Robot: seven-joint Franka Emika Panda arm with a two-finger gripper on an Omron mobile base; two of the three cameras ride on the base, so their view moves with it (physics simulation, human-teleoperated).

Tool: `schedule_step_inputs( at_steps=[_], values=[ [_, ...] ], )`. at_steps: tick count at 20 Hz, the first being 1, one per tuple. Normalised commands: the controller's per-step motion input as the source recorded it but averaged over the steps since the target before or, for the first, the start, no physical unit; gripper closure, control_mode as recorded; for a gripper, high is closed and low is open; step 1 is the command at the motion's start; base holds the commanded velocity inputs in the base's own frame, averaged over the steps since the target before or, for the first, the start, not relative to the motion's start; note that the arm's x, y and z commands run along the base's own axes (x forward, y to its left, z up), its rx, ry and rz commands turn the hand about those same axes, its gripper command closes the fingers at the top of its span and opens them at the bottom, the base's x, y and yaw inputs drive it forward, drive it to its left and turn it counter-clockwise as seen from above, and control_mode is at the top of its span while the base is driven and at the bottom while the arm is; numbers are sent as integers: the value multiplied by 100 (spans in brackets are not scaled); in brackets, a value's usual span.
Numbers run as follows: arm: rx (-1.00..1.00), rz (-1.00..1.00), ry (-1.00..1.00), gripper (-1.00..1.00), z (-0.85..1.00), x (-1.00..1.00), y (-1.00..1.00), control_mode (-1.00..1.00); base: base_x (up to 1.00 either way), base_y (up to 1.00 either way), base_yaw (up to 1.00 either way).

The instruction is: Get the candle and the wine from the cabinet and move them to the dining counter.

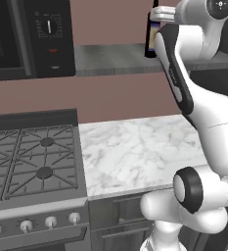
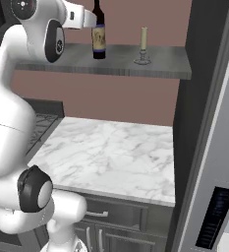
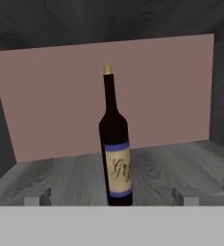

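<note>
So your work is barely begun: on the cabinet [image 2: 62, 66] shelf the wine [image 3: 116, 158] stands upright ahead of your wide, empty jaws, the candle [image 2: 143, 45] stands apart beside it, and both need carrying over.

Near-black wine [image 3: 115, 144] with cream, blue-banded label, cream candle [image 2: 144, 38], streaked grey cabinet [image 2: 160, 66], dusty-pink wall [image 3: 166, 91]

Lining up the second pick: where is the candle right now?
The candle stands upright on the cabinet shelf, to the right of the wine in the right base view, apart from it.
</note>
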Motion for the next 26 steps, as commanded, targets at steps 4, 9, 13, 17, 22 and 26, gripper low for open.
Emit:
schedule_step_inputs(
  at_steps=[4, 9, 13, 17, 22, 26],
  values=[
    [0, 0, 0, -100, 13, 14, 0, -100, 0, 0, 0],
    [0, 0, 0, -100, 20, 21, 0, -100, 0, 0, 0],
    [0, 0, 0, -100, 16, 26, 0, -100, 0, 0, 0],
    [0, 0, 0, -100, 8, 34, 0, -100, 0, 0, 0],
    [0, 0, 0, -100, 1, 39, 0, -100, 0, 0, 0],
    [0, 0, 0, -100, 6, 37, 0, -100, 0, 0, 0]
  ],
)
